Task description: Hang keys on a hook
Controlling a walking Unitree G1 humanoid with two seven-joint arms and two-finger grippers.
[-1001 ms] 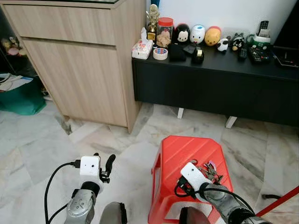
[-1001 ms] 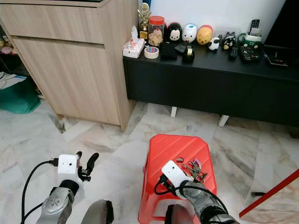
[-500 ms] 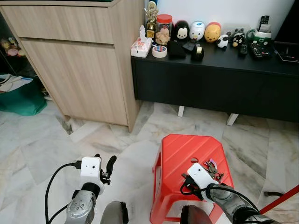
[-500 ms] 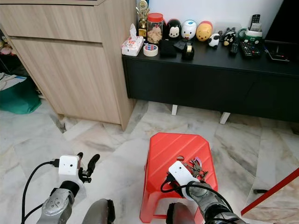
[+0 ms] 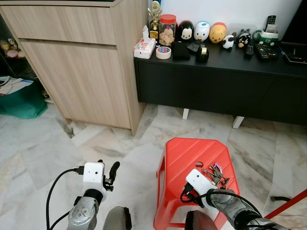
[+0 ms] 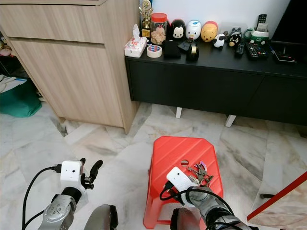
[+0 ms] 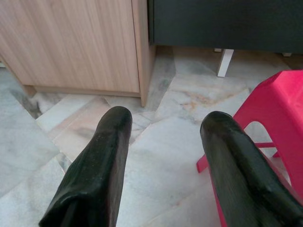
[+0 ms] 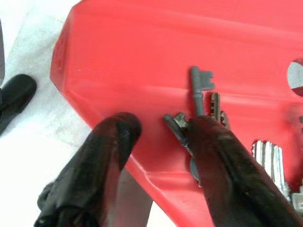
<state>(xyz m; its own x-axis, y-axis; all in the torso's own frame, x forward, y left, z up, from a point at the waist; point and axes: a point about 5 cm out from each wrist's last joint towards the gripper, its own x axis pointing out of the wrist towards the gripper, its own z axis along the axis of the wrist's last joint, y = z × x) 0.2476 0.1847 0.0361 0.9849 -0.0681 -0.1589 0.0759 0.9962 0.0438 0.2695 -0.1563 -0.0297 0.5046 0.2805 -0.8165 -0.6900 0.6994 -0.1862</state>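
A bunch of keys (image 5: pixel 217 173) lies on the right part of a red plastic stool (image 5: pixel 187 155) just in front of me. My right gripper (image 8: pixel 161 128) hovers low over the stool's near edge, open. One black finger (image 8: pixel 222 151) lies over the shafts of the grey keys (image 8: pixel 198 90), while the other finger (image 8: pixel 106 146) hangs past the stool's edge. Its white wrist camera (image 5: pixel 198 181) sits just short of the keys. Left of the stool, my left gripper (image 5: pixel 108 168) is held above the floor, open and empty.
A tall wooden cabinet (image 5: pixel 81 67) stands at the back left. Beside it is a low black console (image 5: pixel 220 86) with figurines, a tape roll, tissues and remotes. A green bin (image 5: pixel 21 103) is at far left, and a red rod (image 5: pixel 288 206) crosses the bottom right.
My right wrist has drawn slightly back toward me, uncovering more of the keys. The left arm has stayed put, and the keys lie where they were.
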